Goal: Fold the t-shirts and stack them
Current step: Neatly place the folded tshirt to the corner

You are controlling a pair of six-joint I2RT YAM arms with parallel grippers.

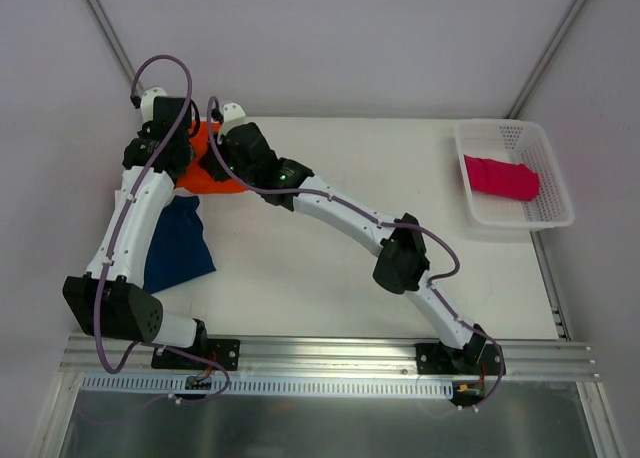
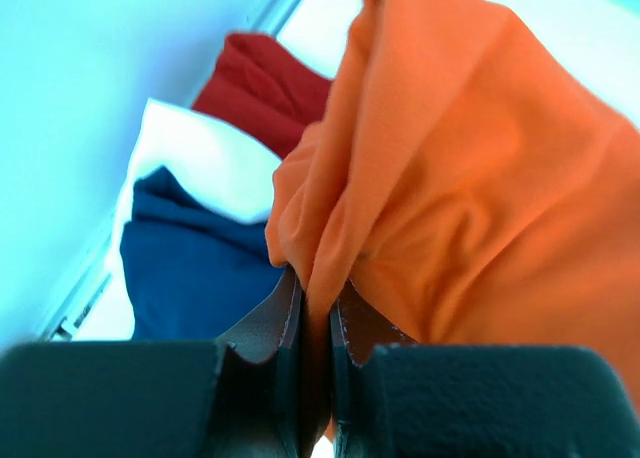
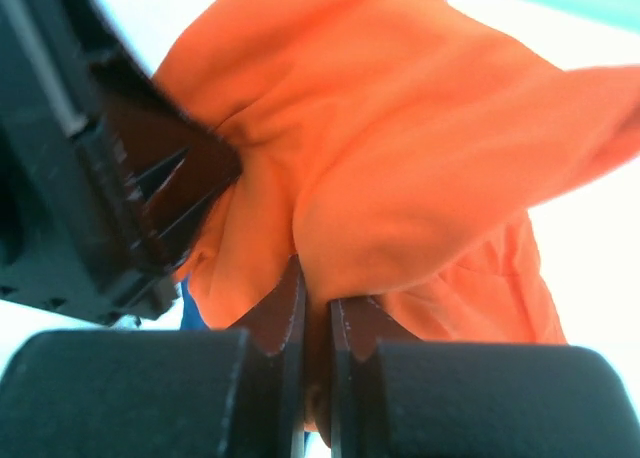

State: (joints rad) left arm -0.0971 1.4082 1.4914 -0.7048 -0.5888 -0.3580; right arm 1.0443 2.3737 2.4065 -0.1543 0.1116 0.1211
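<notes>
Left gripper [image 2: 315, 286] clamped on a fold of the orange t-shirt [image 2: 470, 178], held at the table's [image 1: 330, 278] far-left corner; right gripper [image 3: 315, 293] pinches it just beside, I judge to spread it flat; navy t-shirt [image 1: 178, 243] lies nearer; magenta t-shirt [image 1: 500, 178] sits in basket [image 1: 500, 135], far right.

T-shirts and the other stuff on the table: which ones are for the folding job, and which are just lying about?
For the job:
orange t-shirt, pinched by the left gripper and the right gripper
navy t-shirt
white t-shirt
red t-shirt
pink t-shirt

Just lying about:
white mesh basket, with the pink t-shirt inside
</notes>
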